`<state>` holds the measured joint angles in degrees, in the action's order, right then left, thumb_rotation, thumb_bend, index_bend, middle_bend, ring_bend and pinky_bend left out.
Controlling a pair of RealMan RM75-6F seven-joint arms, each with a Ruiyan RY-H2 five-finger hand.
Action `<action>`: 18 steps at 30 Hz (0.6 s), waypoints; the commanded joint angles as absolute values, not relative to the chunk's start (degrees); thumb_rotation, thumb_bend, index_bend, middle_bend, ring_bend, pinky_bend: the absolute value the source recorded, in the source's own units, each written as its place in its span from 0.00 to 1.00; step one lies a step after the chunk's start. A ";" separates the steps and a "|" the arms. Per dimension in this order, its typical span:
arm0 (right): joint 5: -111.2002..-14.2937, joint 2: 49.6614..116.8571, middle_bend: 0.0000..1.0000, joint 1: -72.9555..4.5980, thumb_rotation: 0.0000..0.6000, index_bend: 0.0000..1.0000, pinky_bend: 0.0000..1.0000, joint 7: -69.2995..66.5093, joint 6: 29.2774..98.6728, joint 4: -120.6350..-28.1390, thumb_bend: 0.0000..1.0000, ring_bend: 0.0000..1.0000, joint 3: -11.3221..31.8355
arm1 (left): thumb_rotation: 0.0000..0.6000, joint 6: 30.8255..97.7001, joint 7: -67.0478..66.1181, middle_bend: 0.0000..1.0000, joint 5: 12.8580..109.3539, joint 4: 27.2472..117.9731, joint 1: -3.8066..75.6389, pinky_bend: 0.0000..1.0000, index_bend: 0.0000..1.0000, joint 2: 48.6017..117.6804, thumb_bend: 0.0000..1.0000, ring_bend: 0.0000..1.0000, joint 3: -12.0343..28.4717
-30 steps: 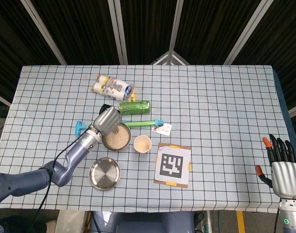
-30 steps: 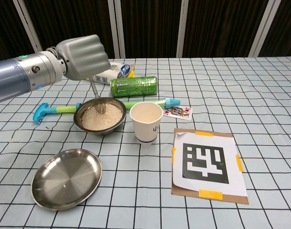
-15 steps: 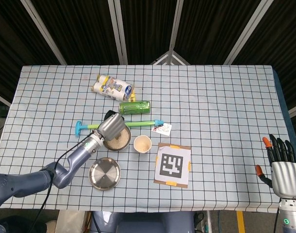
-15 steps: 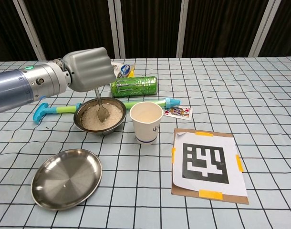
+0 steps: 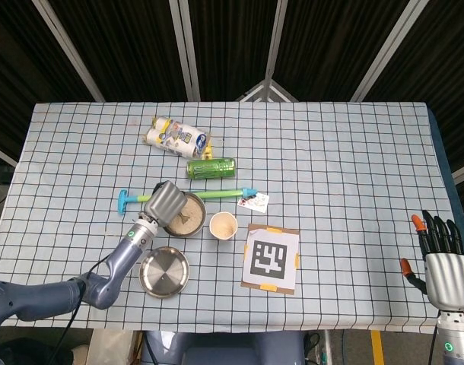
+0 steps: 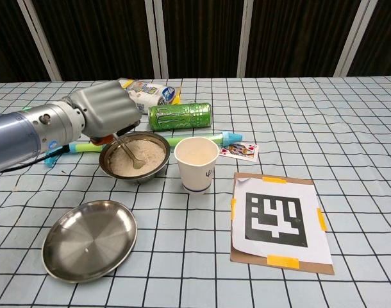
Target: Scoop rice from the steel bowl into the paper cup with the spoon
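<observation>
Spoon dipped in the rice, ready to lift a scoop

The left hand (image 6: 104, 109) is wrapped tight around the handle of the spoon (image 6: 127, 154), low over the steel bowl (image 6: 134, 157). The spoon slants: its handle goes up and left into the hand, and its round end points down and right, sitting in the rice (image 6: 144, 156). I think it is tipped this way so the round end can dig under the rice and come up full. The paper cup (image 6: 196, 164) stands upright just right of the bowl, open side up, so the trip there is short. The right hand (image 5: 443, 262) waits far off at the table (image 5: 354, 160) edge, fingers straight and apart, holding nothing.
</observation>
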<state>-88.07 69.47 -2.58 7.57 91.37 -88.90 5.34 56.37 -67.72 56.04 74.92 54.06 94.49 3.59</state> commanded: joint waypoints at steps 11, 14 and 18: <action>-88.05 69.51 0.00 -2.57 1.00 0.00 0.00 7.67 91.40 -88.91 0.38 0.00 5.39 | 1.00 59.35 -65.26 0.99 48.24 80.35 51.86 1.00 0.58 91.93 0.48 1.00 6.91; -88.07 69.55 0.00 -2.55 1.00 0.00 0.00 7.75 91.47 -88.88 0.38 0.00 5.41 | 1.00 59.70 -64.42 0.99 47.07 81.03 51.55 1.00 0.58 91.48 0.48 1.00 7.07; -88.05 69.53 0.00 -2.56 1.00 0.00 0.00 7.77 91.40 -88.90 0.38 0.00 5.41 | 1.00 60.24 -63.00 0.99 46.22 81.99 51.06 1.00 0.58 90.75 0.48 1.00 7.10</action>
<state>-88.05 69.53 -2.56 7.77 91.40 -88.90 5.41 60.08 -63.30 46.41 81.74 51.22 90.95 7.07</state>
